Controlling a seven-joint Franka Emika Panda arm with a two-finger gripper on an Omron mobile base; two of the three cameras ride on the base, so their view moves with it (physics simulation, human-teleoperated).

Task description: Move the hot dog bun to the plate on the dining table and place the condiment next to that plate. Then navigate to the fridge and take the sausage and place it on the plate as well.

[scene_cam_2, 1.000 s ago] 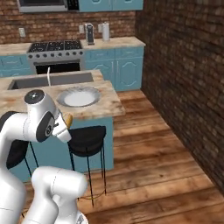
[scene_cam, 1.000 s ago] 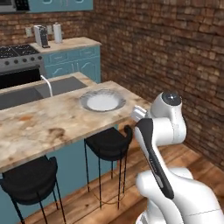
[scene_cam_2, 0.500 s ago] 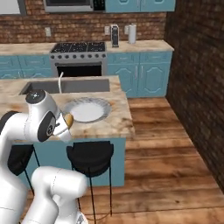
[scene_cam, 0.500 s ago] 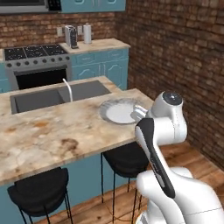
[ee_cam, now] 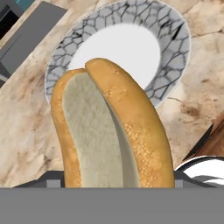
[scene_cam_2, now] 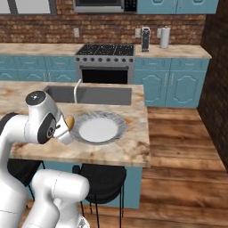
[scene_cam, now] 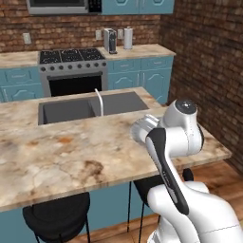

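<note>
We see the bun point(ee_cam: 109, 131) standing up from our fingers, pale split side showing. Beyond it lies the plate point(ee_cam: 175, 65) on the stone table point(ee_cam: 26, 131).

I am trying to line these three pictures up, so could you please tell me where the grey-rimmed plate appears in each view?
Left base view: the plate peeks out at centre, mostly hidden behind the white arm, on the island's near-right part.
Right base view: centre-left, in full, just right of the arm's head.
Hand view: upper middle, behind the hot dog bun.
Shared landmark: the inset grey sink beyond the plate.
</note>
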